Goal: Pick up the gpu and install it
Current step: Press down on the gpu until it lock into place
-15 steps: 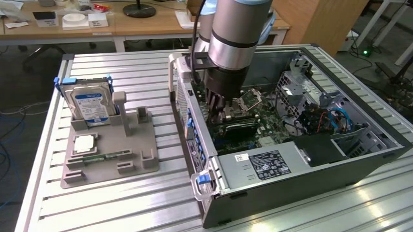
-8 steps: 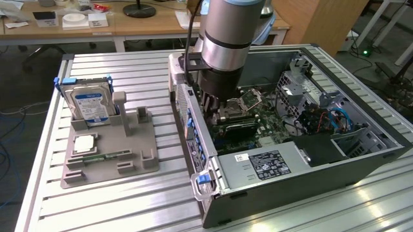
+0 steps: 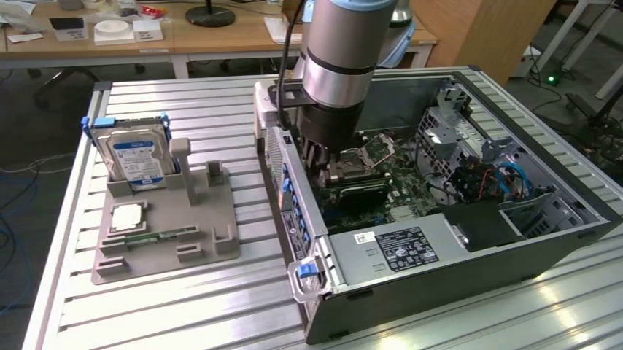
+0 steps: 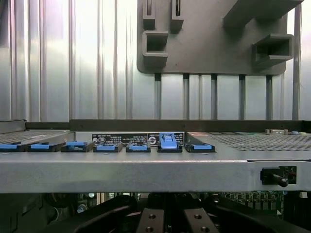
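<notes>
the gripper [image 3: 326,157] reaches straight down into the open computer case [image 3: 545,240], fingers [image 4: 155,221] pressed together, just above the motherboard [image 3: 389,186] beside the case's rear wall with its blue slot clips [image 4: 167,141]. i cannot make out the gpu; the grey holder tray [image 3: 209,244] on the bench [image 3: 175,306] lacks it.

I note a ribbed aluminium work table [image 3: 175,306], wooden desks [image 3: 195,40] behind it, a wooden cabinet [image 3: 477,33], and dark floor [image 3: 29,109].
</notes>
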Tool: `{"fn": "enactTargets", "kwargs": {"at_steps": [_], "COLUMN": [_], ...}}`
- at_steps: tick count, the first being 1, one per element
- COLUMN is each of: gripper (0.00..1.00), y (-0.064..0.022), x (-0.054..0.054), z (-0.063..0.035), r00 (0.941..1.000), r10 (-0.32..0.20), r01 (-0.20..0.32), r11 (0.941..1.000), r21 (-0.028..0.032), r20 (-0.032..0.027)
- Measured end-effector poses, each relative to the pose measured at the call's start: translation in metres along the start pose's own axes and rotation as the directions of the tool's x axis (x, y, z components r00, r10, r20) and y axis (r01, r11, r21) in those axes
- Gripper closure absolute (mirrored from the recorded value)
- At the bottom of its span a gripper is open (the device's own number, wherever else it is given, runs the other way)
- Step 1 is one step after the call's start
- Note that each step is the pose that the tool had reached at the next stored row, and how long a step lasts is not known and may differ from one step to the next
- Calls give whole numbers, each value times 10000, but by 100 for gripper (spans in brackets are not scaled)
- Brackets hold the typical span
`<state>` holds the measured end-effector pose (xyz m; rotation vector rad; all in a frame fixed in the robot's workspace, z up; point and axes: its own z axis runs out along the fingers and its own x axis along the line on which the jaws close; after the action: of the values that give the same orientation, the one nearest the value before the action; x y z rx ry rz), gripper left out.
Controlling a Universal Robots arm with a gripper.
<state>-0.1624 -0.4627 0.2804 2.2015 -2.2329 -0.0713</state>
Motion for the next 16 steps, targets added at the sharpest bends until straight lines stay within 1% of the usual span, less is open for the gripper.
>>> {"fn": "enactTargets", "kwargs": {"at_steps": [3, 5, 13, 16], "gripper": [89, 89, 89, 89], "y": [-14, -43, -218, -259], "x": [0, 0, -4, -13], "z": [24, 25, 33, 44], "r00": [10000, 10000, 9999, 9997], "r10": [-10, -33, -168, -235], "r01": [10, 33, 168, 235], "r11": [10000, 10000, 9999, 9997], "r21": [-7, -14, -34, -36], "r20": [-1, 0, -6, -8]}}
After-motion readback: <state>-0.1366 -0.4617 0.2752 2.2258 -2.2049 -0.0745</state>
